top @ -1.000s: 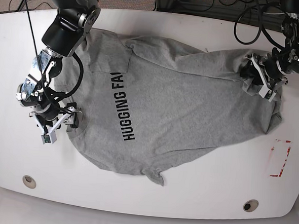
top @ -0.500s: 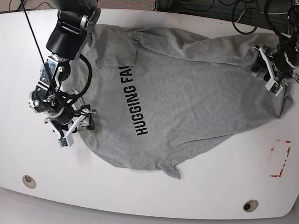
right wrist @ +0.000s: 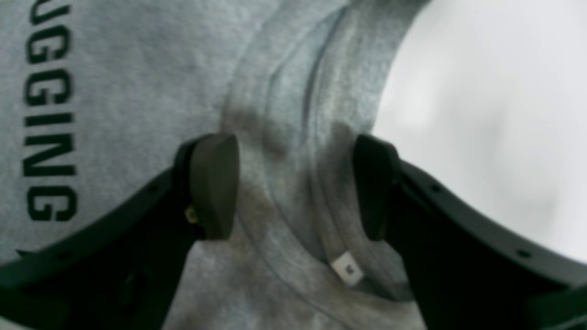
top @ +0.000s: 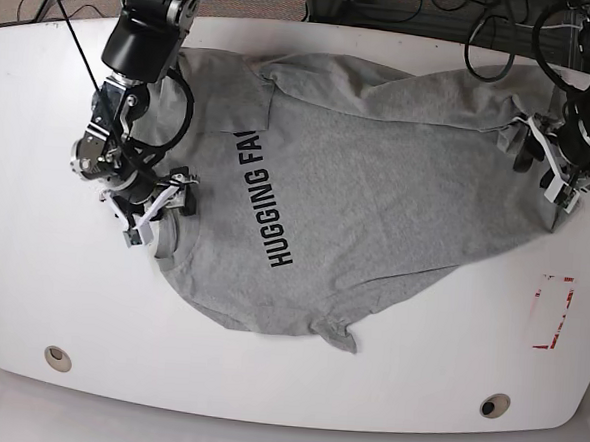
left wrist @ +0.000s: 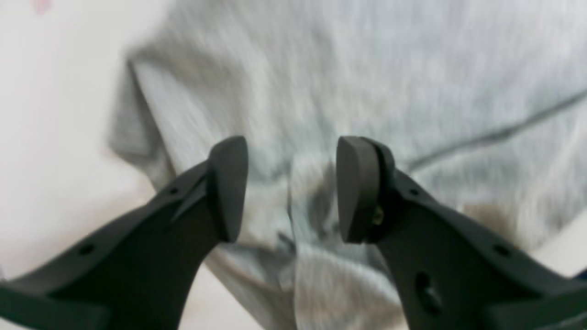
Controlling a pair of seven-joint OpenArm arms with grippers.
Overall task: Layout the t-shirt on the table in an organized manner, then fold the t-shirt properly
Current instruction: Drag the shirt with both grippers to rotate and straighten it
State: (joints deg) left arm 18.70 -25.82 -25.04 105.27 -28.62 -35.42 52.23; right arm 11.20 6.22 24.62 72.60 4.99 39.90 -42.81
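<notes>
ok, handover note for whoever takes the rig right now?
Left gripper: jaws apart, straddling a bunched fold at the edge of the light heather-grey cotton t-shirt; whether it pinches, unclear.
Right gripper: jaws apart over the ribbed collar, near the small white size tag.
Shirt lies print-up on the large white table, wrinkled, one sleeve folded over the lettering.
Done: roughly spread.
Left: flatten, straighten sleeves, then fold.

Grey t-shirt (top: pixel 377 186) rumpled, spread across white table (top: pixel 265 389), black lettering up, collar at left.
</notes>
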